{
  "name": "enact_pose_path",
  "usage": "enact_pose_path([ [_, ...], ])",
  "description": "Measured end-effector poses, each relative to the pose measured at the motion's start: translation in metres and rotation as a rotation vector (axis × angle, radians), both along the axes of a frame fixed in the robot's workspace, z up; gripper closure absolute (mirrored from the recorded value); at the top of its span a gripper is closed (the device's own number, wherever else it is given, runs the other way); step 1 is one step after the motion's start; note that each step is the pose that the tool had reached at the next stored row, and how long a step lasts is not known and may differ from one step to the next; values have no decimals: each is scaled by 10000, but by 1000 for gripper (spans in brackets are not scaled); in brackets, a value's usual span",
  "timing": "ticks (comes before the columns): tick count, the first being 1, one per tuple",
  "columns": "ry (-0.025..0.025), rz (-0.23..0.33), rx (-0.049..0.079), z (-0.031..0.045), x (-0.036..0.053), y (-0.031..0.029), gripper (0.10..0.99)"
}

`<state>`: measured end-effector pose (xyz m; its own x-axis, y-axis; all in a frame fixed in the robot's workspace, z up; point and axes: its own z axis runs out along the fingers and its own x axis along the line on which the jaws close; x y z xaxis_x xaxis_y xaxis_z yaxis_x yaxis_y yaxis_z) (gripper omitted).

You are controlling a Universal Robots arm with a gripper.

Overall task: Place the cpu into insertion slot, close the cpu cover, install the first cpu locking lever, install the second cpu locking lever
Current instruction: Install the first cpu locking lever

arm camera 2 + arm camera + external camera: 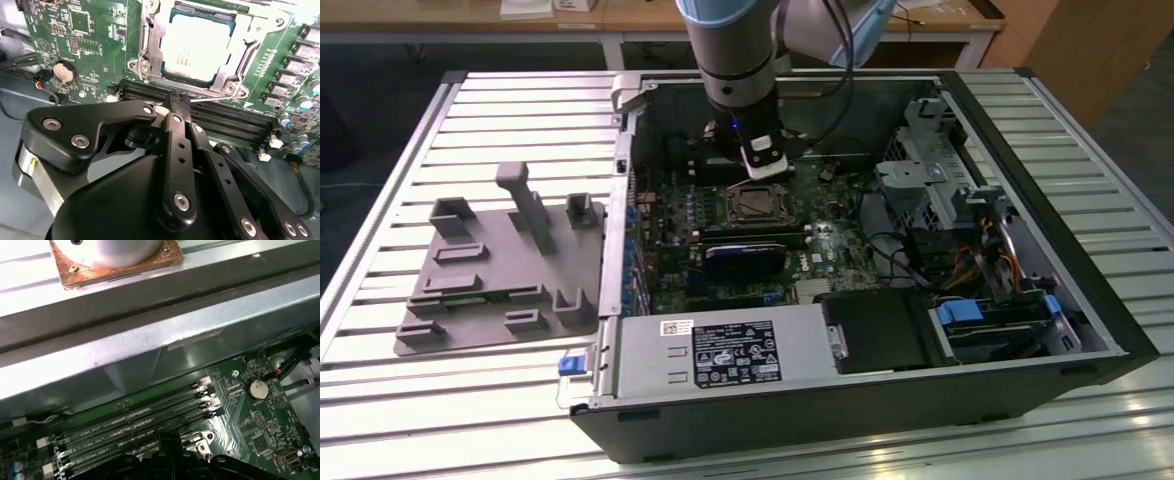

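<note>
The gripper (176, 102) has its fingers drawn together with nothing visibly between them, its tip down at the long memory slots (225, 122) just beside the socket. The tip sits at the end of a thin silvery rod (220, 98), probably a locking lever, though I cannot tell whether it is latched. Beyond it the cpu (200, 45) already lies in the insertion slot (202, 11) with the cpu cover (150, 50) down around it, so the levers seem to be what is left.

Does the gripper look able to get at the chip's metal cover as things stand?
Probably yes. The gripper hangs over the memory slots right beside the cover, which lies flat around the chip, with nothing standing between them.
</note>
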<state>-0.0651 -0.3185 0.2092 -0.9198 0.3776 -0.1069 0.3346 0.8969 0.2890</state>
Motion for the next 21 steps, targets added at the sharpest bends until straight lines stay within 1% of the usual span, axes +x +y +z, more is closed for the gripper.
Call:
enact_pose_path([
  [2,0,-115,-2,-8,0,17,984],
  [8,0,-280,-28,-24,0,91,984],
  [10,-1,-279,-78,-29,0,104,984],
  [16,-5,-280,-307,-52,16,109,984],
  [21,-5,-275,-391,-84,36,127,984],
])
